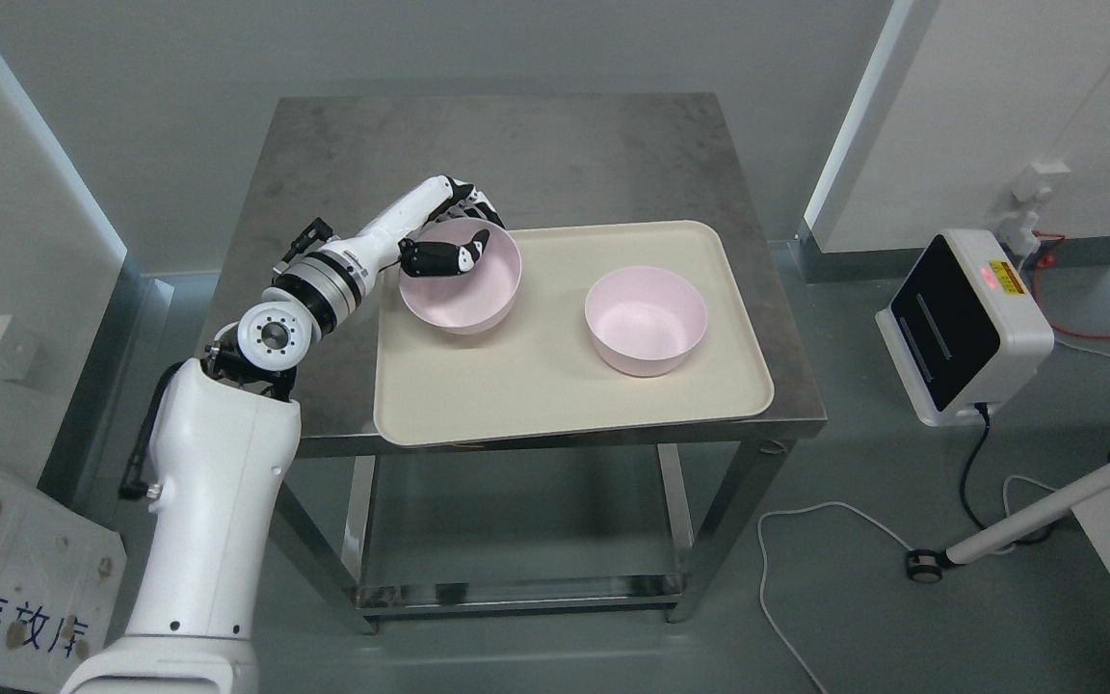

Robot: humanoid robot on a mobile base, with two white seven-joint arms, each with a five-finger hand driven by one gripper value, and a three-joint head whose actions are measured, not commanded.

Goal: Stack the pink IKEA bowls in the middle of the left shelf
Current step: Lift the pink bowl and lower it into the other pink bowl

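Two pink bowls are over a cream tray on a steel table. The left pink bowl is tilted toward me, and my left hand is shut on its far-left rim, thumb inside and fingers behind the wall. The right pink bowl stands upright on the tray, apart from the hand. My left arm reaches in from the lower left. The right arm does not show.
The steel table has bare surface behind the tray and a lower shelf underneath. A white device with a black screen and cables lies on the floor at right. White wall panels flank both sides.
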